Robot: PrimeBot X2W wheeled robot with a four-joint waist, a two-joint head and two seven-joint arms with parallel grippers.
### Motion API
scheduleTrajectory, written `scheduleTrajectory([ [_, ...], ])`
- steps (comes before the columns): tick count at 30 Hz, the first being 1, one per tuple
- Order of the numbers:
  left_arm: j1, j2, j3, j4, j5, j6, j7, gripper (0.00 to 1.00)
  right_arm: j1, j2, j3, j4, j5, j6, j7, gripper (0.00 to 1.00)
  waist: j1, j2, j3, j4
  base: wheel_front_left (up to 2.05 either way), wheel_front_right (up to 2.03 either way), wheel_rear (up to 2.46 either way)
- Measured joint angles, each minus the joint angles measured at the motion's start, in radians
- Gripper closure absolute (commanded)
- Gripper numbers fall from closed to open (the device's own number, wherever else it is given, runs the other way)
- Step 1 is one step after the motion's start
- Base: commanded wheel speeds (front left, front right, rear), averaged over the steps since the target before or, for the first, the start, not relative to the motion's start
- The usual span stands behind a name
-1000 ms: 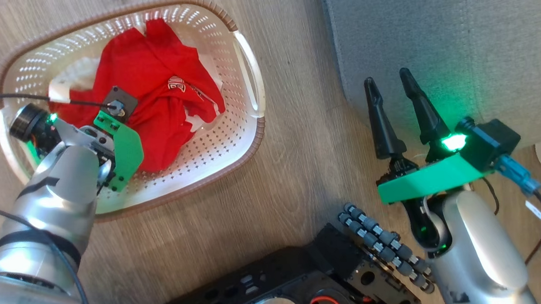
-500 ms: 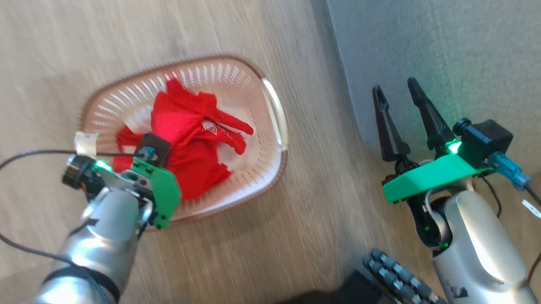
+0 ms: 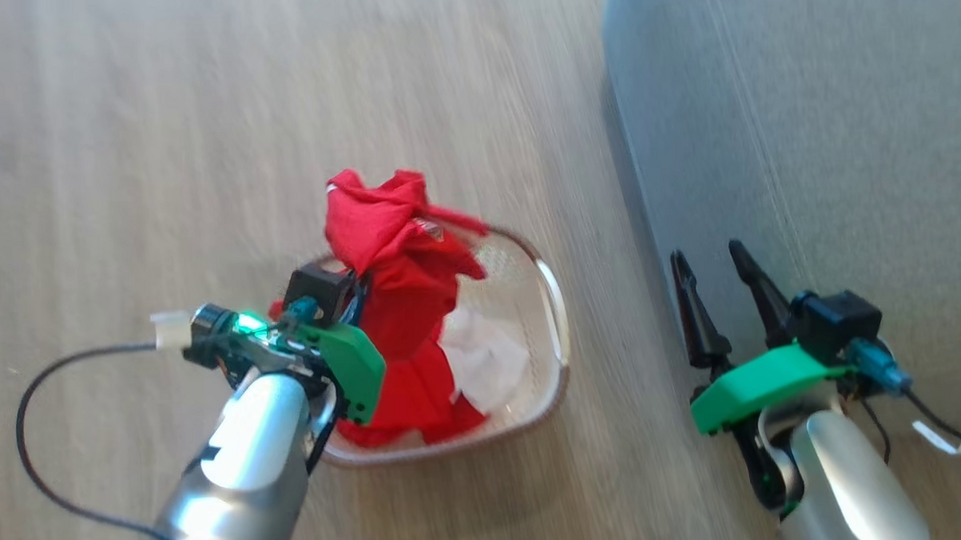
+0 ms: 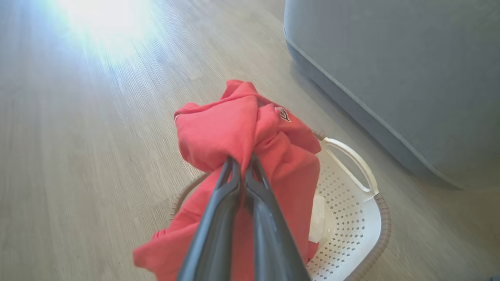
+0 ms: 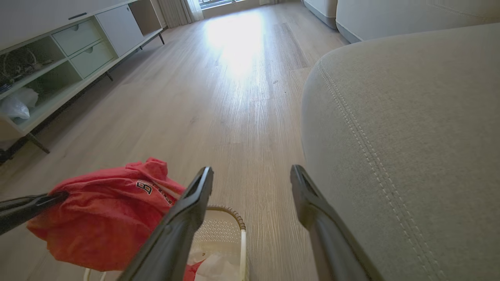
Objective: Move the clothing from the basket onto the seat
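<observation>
Left claw (image 4: 242, 160) is clamped tight on a bunch of the red garment (image 3: 392, 249), fingers together with fabric pinched between. The garment hangs above the basket (image 3: 561, 339), its top bunch over the far rim and its lower folds hanging free. White fabric (image 3: 487, 358) lies in the basket bottom, right of the red. The basket sits on the wood floor (image 3: 164, 137), left of the grey seat (image 3: 803, 131) with a gap between. Right claw (image 3: 708, 254) is empty, fingers apart, at the seat's left edge, well right of the basket. A shelved cabinet (image 5: 58, 58) stands far left.
</observation>
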Motion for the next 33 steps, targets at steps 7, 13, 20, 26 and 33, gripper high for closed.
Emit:
scheduleTrajectory([
  [7, 0.129, 0.002, 0.075, -0.256, -0.010, 0.027, 0.000, 1.00, 0.059, 0.000, 0.000, 0.023, -0.007, 0.000, 0.000, 0.00, 0.0000, 0.0000, -0.148, 0.053, 0.00, 0.00, 0.00],
  [13, 0.241, 0.004, 0.156, -0.502, -0.010, 0.045, 0.000, 1.00, 0.114, 0.000, 0.007, 0.040, -0.017, 0.000, 0.000, 0.00, 0.0000, 0.0000, -0.251, 0.088, 0.00, 0.00, 0.00],
  [20, 0.327, -0.001, 0.262, -0.818, -0.008, 0.052, -0.001, 1.00, 0.151, 0.000, 0.015, 0.038, -0.023, 0.000, 0.000, 0.00, 0.0000, 0.0000, -0.320, 0.126, 0.00, 0.00, 0.00],
  [26, 0.333, -0.010, 0.302, -1.034, -0.010, 0.050, -0.004, 1.00, 0.175, 0.000, 0.014, 0.033, -0.032, 0.000, 0.000, 0.00, 0.0000, 0.0000, -0.342, 0.146, 0.00, 0.00, 0.00],
  [33, 0.353, -0.013, 0.199, -1.088, -0.010, -0.007, -0.009, 1.00, 0.179, 0.000, 0.026, 0.023, -0.032, 0.000, 0.000, 0.00, 0.0000, 0.0000, -0.354, 0.149, 0.00, 0.00, 0.00],
])
